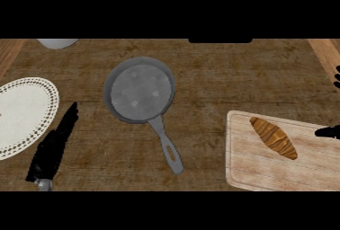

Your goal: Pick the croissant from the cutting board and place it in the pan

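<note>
My left hand lies flat w/ fingers straight, btwn plate & pan. Croissant on cutting board. Right hand at edge, can't tell its fingers.

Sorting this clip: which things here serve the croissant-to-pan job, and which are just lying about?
Job: croissant, cutting board, pan, right hand.
Lying about: white plate, pale object at top edge, left hand resting.
</note>
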Available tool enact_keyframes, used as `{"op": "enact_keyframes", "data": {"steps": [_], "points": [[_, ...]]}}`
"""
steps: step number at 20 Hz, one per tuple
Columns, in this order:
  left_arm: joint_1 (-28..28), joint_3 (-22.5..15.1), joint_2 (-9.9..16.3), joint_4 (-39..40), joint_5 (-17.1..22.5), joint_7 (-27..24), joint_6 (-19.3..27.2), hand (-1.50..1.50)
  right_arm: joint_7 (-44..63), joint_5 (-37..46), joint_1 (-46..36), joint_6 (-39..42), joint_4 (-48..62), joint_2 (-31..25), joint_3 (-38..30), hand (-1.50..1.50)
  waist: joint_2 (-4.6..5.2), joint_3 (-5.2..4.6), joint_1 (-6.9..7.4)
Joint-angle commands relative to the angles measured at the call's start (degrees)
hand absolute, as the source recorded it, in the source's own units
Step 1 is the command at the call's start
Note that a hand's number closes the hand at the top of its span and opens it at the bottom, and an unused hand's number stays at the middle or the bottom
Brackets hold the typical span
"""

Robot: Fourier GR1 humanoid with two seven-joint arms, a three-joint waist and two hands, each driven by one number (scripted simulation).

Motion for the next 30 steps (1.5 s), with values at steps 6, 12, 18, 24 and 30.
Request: {"op": "enact_keyframes", "data": {"steps": [6, 12, 18, 24, 30], "points": [[0.2, 0.0, -0.1, -0.9, -0.8, 2.2, -1.0, 0.0, -4.0, 10.5, -5.0, 15.4, 4.6, -11.0, 6.5, -1.5, 0.0, -0.12, 0.78], [-1.0, 1.9, 0.0, 0.0, -1.3, 2.3, -1.6, 0.0, -1.2, 11.2, -10.9, 25.7, 3.4, -10.3, 10.5, -1.5, -0.06, -0.13, 0.45], [3.2, 1.3, -1.6, -3.7, -2.8, 1.6, -1.1, 0.0, 13.3, 12.7, -16.6, 26.3, -2.4, -4.4, 13.8, -1.5, -0.32, -0.16, 0.29], [1.5, 2.3, -3.4, 1.6, -3.1, -1.3, -2.9, 0.0, 19.2, 14.7, -21.0, 33.2, 0.5, -1.1, 16.1, -1.5, -0.17, -0.17, 0.02], [3.6, 2.3, -3.2, -2.6, -3.9, 1.6, -3.5, 0.0, 25.5, 17.6, -22.6, 38.3, -1.9, 0.3, 18.7, -1.5, -0.25, -0.16, 0.04]]}}
